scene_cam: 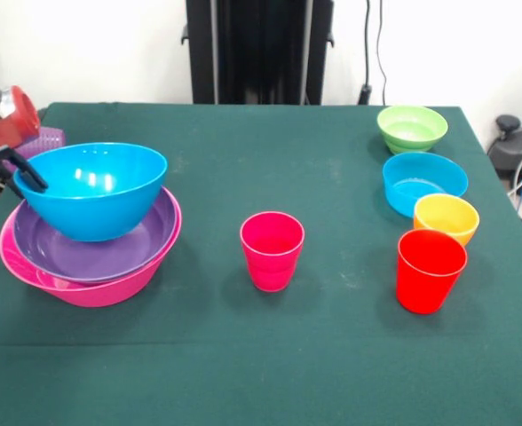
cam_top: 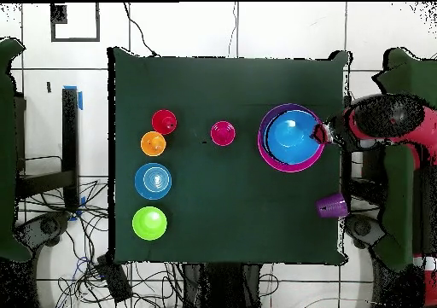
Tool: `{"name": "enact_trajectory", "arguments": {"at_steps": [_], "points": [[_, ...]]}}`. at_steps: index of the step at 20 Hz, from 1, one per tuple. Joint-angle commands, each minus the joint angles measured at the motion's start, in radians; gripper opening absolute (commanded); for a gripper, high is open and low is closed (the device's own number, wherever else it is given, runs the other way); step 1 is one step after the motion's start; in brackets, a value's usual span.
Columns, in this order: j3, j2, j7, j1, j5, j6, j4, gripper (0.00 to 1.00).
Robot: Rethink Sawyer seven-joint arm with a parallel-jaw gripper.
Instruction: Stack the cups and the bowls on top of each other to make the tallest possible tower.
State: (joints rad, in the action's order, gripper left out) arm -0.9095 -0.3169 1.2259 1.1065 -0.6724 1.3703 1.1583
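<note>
While the tower (scene_cam: pixel 90 244) of pink, purple and blue bowls stood directly beside it, the gripper (scene_cam: pixel 23 174) touched the blue bowl (scene_cam: pixel 92 189)'s rim; it was closed on the rim. The magenta cup (scene_cam: pixel 272 250) stood well apart.

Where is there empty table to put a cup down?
Bare cloth lies between the magenta-pink cup and the tower, and between that cup and the red cup. Crowded: the row of red cup, orange cup, cyan and green bowls.
</note>
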Motion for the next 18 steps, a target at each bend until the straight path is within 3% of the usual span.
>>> {"name": "enact_trajectory", "arguments": {"at_steps": [1,18], "points": [[0.064,0.02,-0.412,-0.032,-0.065,0.133,-0.107,0.0],[0.07,0.025,-0.405,-0.055,-0.061,0.155,-0.135,0.0]]}}
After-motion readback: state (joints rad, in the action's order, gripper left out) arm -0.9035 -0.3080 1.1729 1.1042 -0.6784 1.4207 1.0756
